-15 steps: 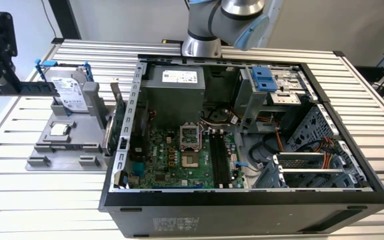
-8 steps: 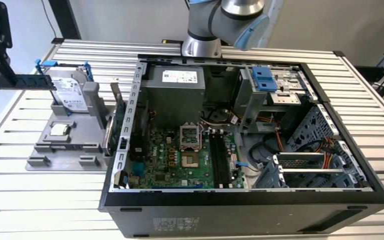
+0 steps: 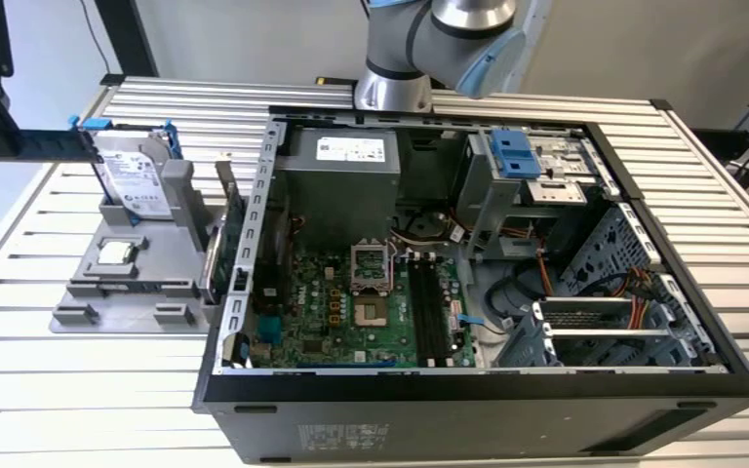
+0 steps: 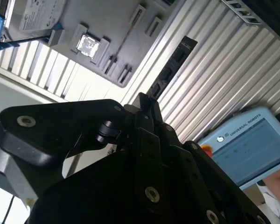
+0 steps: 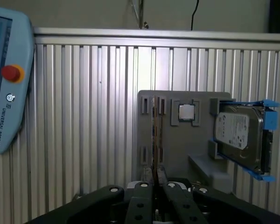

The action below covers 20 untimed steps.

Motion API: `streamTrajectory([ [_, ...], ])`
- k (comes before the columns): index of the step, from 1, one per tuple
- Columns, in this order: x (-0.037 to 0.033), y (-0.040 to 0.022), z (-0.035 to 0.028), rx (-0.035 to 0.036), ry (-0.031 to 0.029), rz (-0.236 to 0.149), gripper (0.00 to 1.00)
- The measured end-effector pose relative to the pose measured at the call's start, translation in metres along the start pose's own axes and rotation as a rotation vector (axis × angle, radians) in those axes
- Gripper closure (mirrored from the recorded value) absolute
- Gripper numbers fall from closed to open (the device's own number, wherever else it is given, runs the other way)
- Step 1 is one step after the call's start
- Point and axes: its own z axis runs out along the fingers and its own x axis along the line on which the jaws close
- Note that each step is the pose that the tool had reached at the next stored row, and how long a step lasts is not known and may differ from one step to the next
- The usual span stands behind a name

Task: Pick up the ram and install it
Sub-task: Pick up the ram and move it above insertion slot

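The gripper (image 5: 154, 179) is holding the ram (image 5: 154, 135) firmly, with its two fingers pressing on both flat sides of the thin board. The ram is staying in the air above the ribbed metal table (image 5: 84, 116), in line with the gray holder (image 5: 177, 149) well below it. A hard drive (image 5: 238, 135) is standing on this holder. In the exterior view, the open computer case (image 3: 479, 390) is lying just beside the holder.

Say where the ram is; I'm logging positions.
In the second wrist view the ram sticks out of the shut claw, over the slatted table near the grey fixture.
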Motion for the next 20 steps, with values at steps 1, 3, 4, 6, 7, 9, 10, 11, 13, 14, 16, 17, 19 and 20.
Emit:
streamTrajectory([
  [1, 0.0, 0.0, -0.0019, 0.0, 0.0, 0.0, 1.0],
  [3, -0.0001, 0.0, -0.0057, 0.0, 0.0, 0.0, 1.0],
  [4, -0.0001, 0.0, -0.0073, 0.0, 0.0, 0.0, 1.0],
  [6, -0.0002, 0.0, -0.0102, 0.0, 0.0002, 0.0, 1.0],
  [7, -0.0002, 0.0, -0.0114, 0.0, 0.0004, 0.0, 1.0],
  [9, -0.0002, -0.0001, -0.0133, 0.0, 0.0009, 0.0, 1.0],
  [10, -0.0002, -0.0001, -0.0143, -0.0001, 0.0013, 0.0, 1.0],
  [11, -0.0002, -0.0001, -0.0153, 0.0, 0.0017, 0.0, 1.0],
  [13, -0.0003, 0.0, -0.0161, 0.0, 0.0022, 0.0, 1.0],
  [14, -0.0003, 0.0, -0.0161, 0.0, 0.0022, 0.0, 1.0],
  [16, -0.0003, 0.0, -0.0161, 0.0002, 0.0021, 0.0, 1.0],
  [17, -0.0003, 0.0, -0.0162, 0.0, 0.0023, 0.0, 1.0],
  [19, -0.0003, 0.0, -0.0163, 0.0, 0.0023, 0.0, 1.0],
  [20, -0.0003, -0.0001, -0.0163, 0.0, 0.0023, 0.0, 1.0],
])
